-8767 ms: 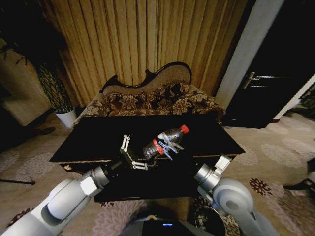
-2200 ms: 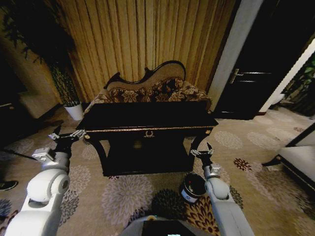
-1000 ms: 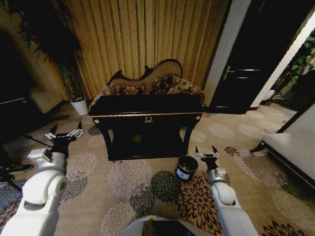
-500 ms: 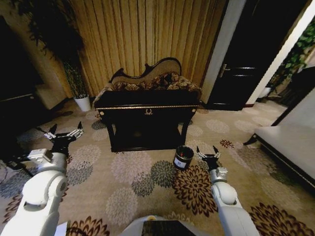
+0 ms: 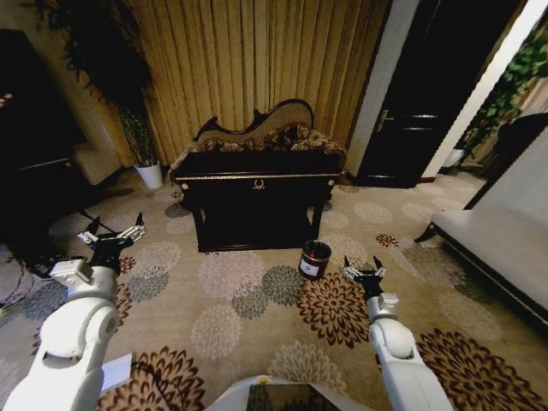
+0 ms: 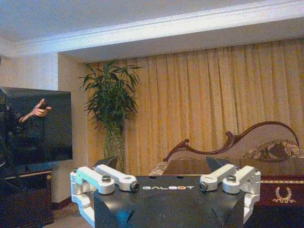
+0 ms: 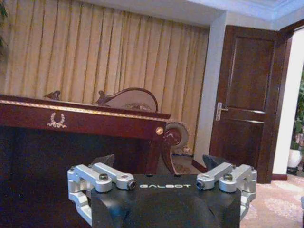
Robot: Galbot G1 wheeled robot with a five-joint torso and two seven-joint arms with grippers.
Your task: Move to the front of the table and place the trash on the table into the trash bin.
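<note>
Standing well back, you have the whole room ahead of you, both arms low and nothing carried.

Sofa: the floral sofa [image 5: 257, 137] sits behind the table, against the curtain.

Bench: the pale-cushioned bench [image 5: 488, 248] runs along your right side. If you swing wide that way, the base could catch its corner.

Table: the black table [image 5: 257, 167] with gold trim stands well ahead, its ornament facing you. From the head view its top is seen at too shallow an angle to tell whether any trash lies on it, so don't assume it is done.

Trash bin: the black trash bin [image 5: 314, 259] stands on the carpet near the table's front right leg, just ahead of your right arm. It is small and light-looking; I judge a careless drive or arm sweep would tip it.

Plant pot: the white plant pot [image 5: 151, 175] is off to the left of the table. Don't mistake it for the bin.

Left gripper: the left gripper [image 5: 111, 237] hangs out to your left above the carpet, jaws released, fingers splayed, holding nothing.

Right gripper: the right gripper [image 5: 362, 272] hovers close to the bin, jaws also spread, nothing between them.
</note>
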